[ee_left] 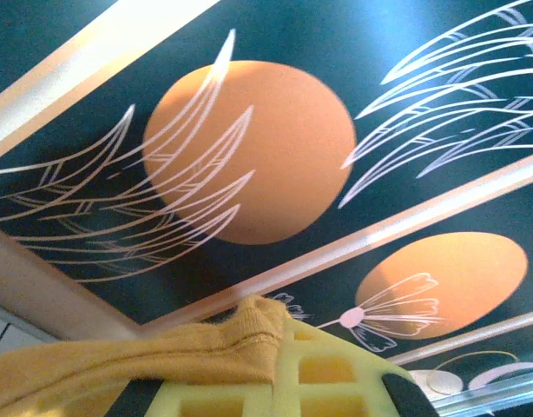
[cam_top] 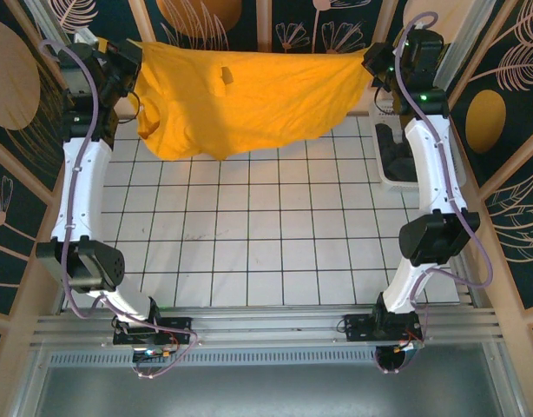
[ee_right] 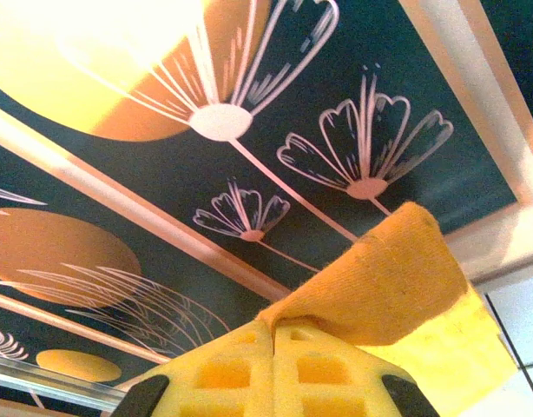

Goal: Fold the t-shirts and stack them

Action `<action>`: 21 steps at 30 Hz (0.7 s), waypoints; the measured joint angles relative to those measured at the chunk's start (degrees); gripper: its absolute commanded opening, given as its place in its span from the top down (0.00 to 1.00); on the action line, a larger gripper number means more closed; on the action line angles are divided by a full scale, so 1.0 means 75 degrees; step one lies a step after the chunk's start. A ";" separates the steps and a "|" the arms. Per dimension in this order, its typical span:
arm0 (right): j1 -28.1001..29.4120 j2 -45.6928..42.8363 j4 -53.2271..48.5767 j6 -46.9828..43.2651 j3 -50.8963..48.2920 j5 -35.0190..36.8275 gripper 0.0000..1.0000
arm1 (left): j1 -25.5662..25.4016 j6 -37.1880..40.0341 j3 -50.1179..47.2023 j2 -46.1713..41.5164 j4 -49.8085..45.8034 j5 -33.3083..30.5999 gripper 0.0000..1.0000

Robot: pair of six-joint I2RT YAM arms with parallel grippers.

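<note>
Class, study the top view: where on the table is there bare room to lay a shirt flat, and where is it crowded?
Free: the tiled middle of the table, bordered by the left arm, the right arm and the mustard t-shirt hanging across the far side. Crowded: the far right corner, where the white basket stands beside the right arm.

Under my arms, a white tabletop ruled with a dark grid (cam_top: 249, 252). Dark teal wall panels (ee_left: 379, 35) stand around me, printed with orange discs (ee_left: 249, 148), white line-drawn feathers (ee_left: 440, 95) and flowers (ee_right: 221, 122). Pale wooden battens (ee_left: 405, 224) divide them. Ribbed aluminium rails (cam_top: 266, 326) run along the near edge. Bright glare overhead.
</note>
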 measured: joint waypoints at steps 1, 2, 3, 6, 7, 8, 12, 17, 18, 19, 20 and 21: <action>-0.0009 -0.0020 0.0032 -0.0029 0.0003 -0.0047 1.00 | 0.0000 0.0000 0.0047 0.0000 0.0032 -0.0003 1.00; -0.0009 -0.0044 0.0044 -0.0052 0.0003 -0.0061 1.00 | 0.0000 0.0000 0.0064 -0.0003 0.0050 -0.0006 1.00; -0.0009 -0.0070 0.0047 -0.0055 0.0003 -0.0087 1.00 | 0.0009 0.0000 0.0064 -0.0006 0.0055 -0.0009 1.00; -0.0009 -0.0233 0.0108 -0.0055 -0.0052 -0.0117 1.00 | 0.0032 -0.0003 0.0064 -0.0009 0.0038 -0.0029 1.00; -0.0009 -0.0361 0.0178 -0.0055 -0.0154 -0.0119 1.00 | 0.0035 -0.0003 0.0064 -0.0029 0.0017 -0.0079 1.00; -0.0009 -0.0527 0.0245 -0.0055 -0.0306 -0.0125 1.00 | 0.0041 -0.0003 0.0055 -0.0076 -0.0009 -0.0140 1.00; -0.0009 -0.1469 0.0574 -0.0050 -0.1221 -0.0146 1.00 | 0.0041 0.0009 -0.0256 -0.0653 -0.0233 -0.0627 1.00; -0.0009 -0.3063 0.1055 0.0012 -0.2634 -0.0221 1.00 | 0.0041 0.0038 -0.0997 -0.1999 -0.0463 -0.1276 1.00; -0.0009 -0.3293 0.1128 0.0047 -0.2821 -0.0256 1.00 | 0.0041 0.0038 -0.1087 -0.2209 -0.0498 -0.1338 1.00; -0.0009 -0.3509 0.1212 0.0102 -0.2996 -0.0286 1.00 | 0.0041 0.0038 -0.1151 -0.2396 -0.0536 -0.1393 1.00; -0.0009 -0.3681 0.1306 0.0152 -0.3153 -0.0312 1.00 | 0.0041 0.0052 -0.1192 -0.2530 -0.0562 -0.1440 1.00; -0.0009 -0.3791 0.1390 0.0187 -0.3273 -0.0341 1.00 | 0.0041 0.0055 -0.1201 -0.2576 -0.0580 -0.1460 1.00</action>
